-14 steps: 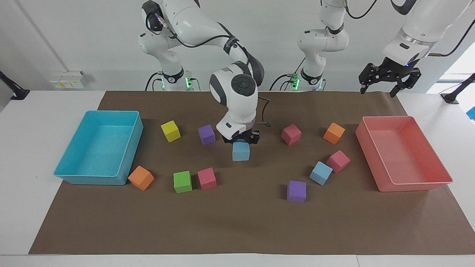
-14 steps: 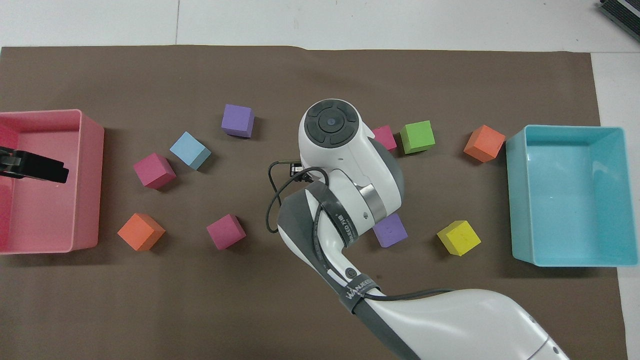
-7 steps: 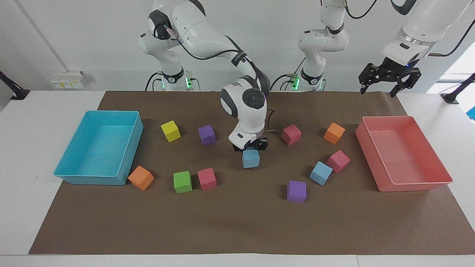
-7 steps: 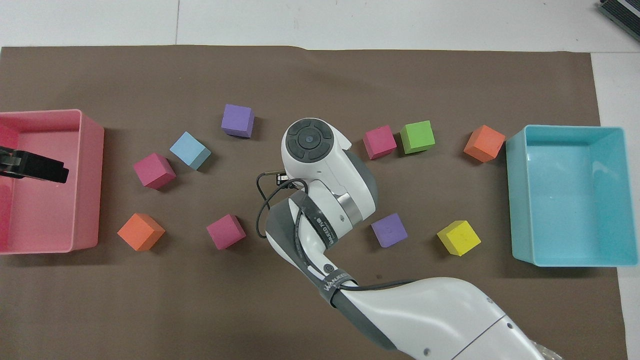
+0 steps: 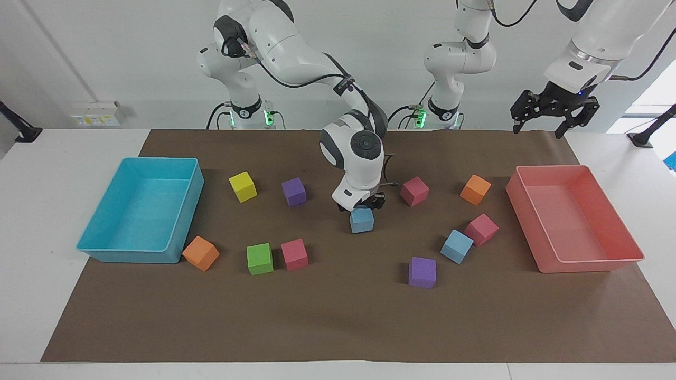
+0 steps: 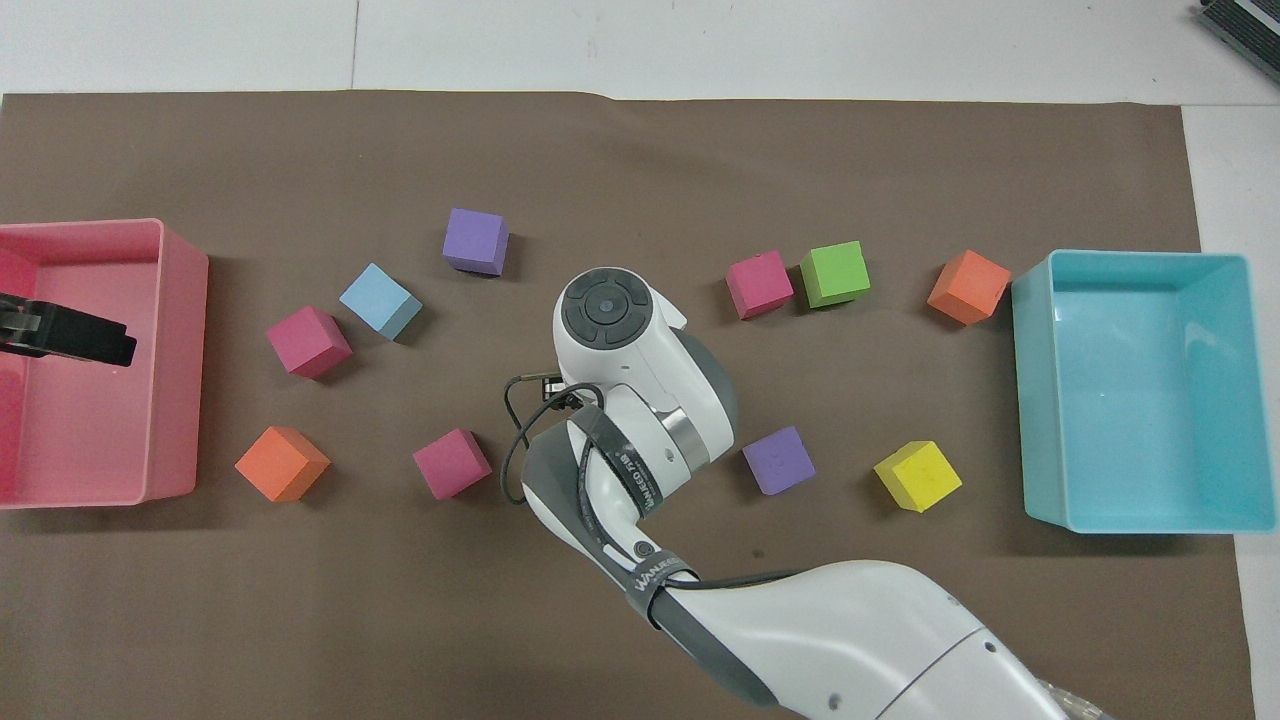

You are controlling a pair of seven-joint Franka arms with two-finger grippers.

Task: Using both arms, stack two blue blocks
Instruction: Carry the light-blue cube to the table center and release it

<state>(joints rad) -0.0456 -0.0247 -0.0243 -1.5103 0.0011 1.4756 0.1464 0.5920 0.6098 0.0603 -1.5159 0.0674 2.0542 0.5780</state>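
right gripper (image 5: 364, 204) clamped on a blue block (image 5: 362, 220), held low over the middle of the brown mat (image 5: 338, 316). block hangs just below the fingers, roughly level. in the overhead view the arm's wrist hides both gripper and block.

change over the last second: the right arm has carried the block sideways, away from the purple cube (image 5: 294, 191) on its own side and toward the left arm's end of the table; it now sits close to the magenta cube (image 5: 414, 190). the block has also been lowered toward the mat.

second blue block (image 5: 457, 246) rests on the mat, touching or just beside another magenta cube (image 5: 481, 229), near the pink tray (image 5: 623, 258). it has not moved.

left gripper (image 5: 554, 113) waits raised over the pink tray's middle, fingers spread apart, holding nothing.

meaning for the task: pick is done, the block is being set down in the middle of the mat. stack not yet made. judgement: the neighbouring magenta cube crowds the resting block, so a descent there will need to be square over the blue one.
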